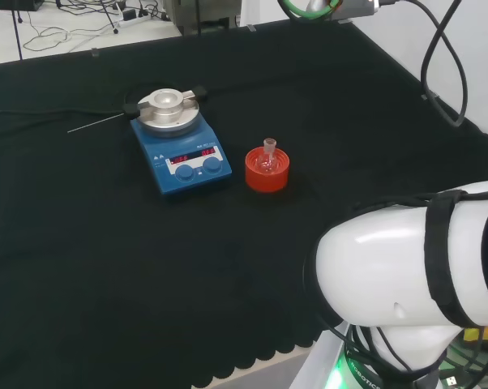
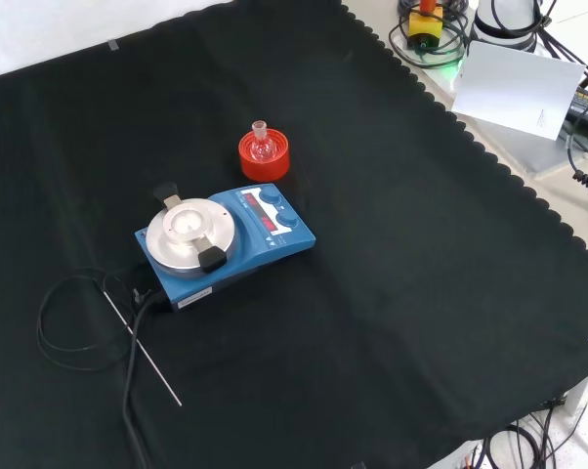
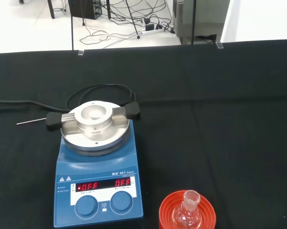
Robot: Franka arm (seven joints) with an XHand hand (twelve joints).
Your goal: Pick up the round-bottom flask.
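Note:
A small clear round-bottom flask [image 1: 269, 156] [image 2: 262, 145] [image 3: 189, 210] stands upright with its neck up in a red ribbed ring stand [image 1: 267, 171] [image 2: 264, 159] [image 3: 187, 217] near the middle of the black cloth. In the head view it stands just right of the blue hotplate stirrer; in the front view it lies beyond it. Nothing touches the flask.
A blue hotplate stirrer [image 1: 179, 148] [image 2: 226, 241] [image 3: 98, 174] with a round metal block on top stands beside the stand. Its black cable [image 2: 69, 322] and a thin metal rod [image 2: 143, 342] lie on the cloth behind it. The arm's white link [image 1: 414, 267] fills the head view's lower right.

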